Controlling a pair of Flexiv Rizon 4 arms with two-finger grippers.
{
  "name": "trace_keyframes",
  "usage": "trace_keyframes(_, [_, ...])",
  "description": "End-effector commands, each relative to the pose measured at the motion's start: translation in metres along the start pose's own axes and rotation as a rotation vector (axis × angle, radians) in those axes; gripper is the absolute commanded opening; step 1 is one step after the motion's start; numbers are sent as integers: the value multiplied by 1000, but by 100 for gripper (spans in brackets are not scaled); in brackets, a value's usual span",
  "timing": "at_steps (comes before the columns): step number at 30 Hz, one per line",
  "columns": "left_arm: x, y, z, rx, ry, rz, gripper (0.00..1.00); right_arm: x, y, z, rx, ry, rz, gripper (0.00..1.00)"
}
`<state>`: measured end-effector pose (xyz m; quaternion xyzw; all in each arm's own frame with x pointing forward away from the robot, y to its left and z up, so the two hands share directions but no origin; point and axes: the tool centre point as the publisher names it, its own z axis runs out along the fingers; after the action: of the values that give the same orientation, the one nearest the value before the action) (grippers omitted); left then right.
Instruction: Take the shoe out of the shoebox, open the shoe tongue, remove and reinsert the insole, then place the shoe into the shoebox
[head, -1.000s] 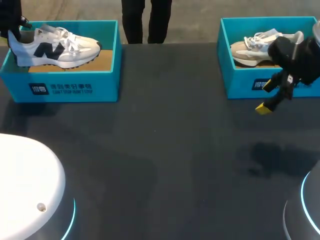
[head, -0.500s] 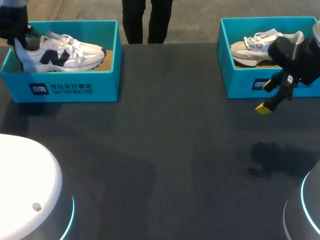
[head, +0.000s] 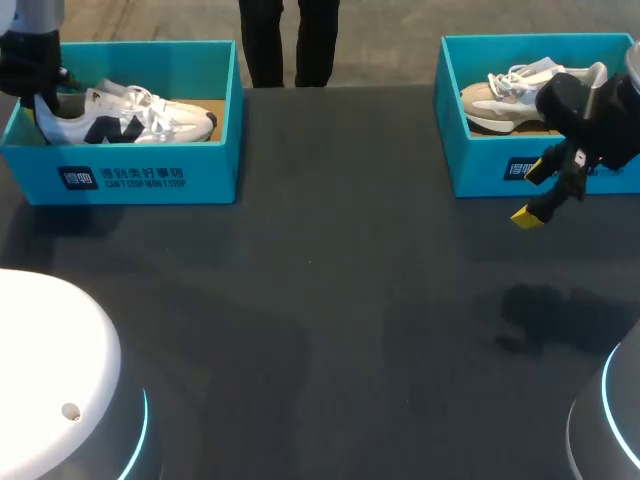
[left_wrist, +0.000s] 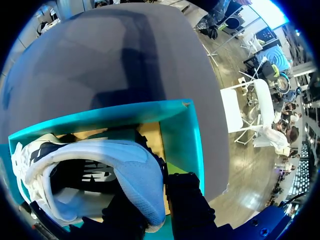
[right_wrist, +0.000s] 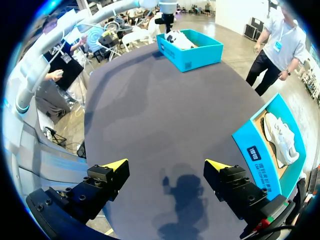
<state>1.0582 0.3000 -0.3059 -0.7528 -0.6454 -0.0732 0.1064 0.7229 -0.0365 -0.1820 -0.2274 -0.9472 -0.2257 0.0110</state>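
Observation:
A white shoe (head: 130, 115) with a navy mark lies inside the teal shoebox (head: 140, 175) at the table's far left. My left gripper (head: 42, 100) is shut on its heel at the box's left end. In the left wrist view the heel of the shoe (left_wrist: 100, 170) sits pinched between the dark fingers (left_wrist: 187, 205), low within the box wall (left_wrist: 182, 135); one yellow tip shows beside the heel. My right gripper (head: 535, 192) hangs open and empty above the table in front of the right-hand box. It shows the same way in its own wrist view, right gripper (right_wrist: 165, 165).
A second teal shoebox (head: 480, 165) at the far right holds a beige shoe (head: 510, 95); both appear beside my right gripper as box (right_wrist: 255, 150) and shoe (right_wrist: 280, 132). Dark tabletop (head: 330, 300) spreads between the boxes. A person stands beyond the far edge.
My left gripper has lowered the white shoe from above the box rim down into the left shoebox. The right arm has kept still.

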Motion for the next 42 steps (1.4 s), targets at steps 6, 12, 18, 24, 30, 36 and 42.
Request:
trace_keyframes(6, [-2,-2,15,4,3,-2,0,-1,1,1,4,2,1,100])
trace_keyframes(12, [-5,-2,28,15,9,-5,0,-1,1,1,4,2,1,100])
trace_keyframes(18, [-8,-1,40,29,13,-5,0,-1,1,1,4,2,1,100])
trace_keyframes(24, [-10,1,48,40,16,-16,0,-1,1,1,4,2,1,100])
trace_keyframes(30, [-12,4,54,43,15,-34,0,-1,1,1,4,2,1,100])
trace_keyframes(36, [-12,7,62,56,17,-50,0,-1,1,1,4,2,1,100])
trace_keyframes(42, [-13,7,69,68,21,-55,0,-1,1,1,4,2,1,100])
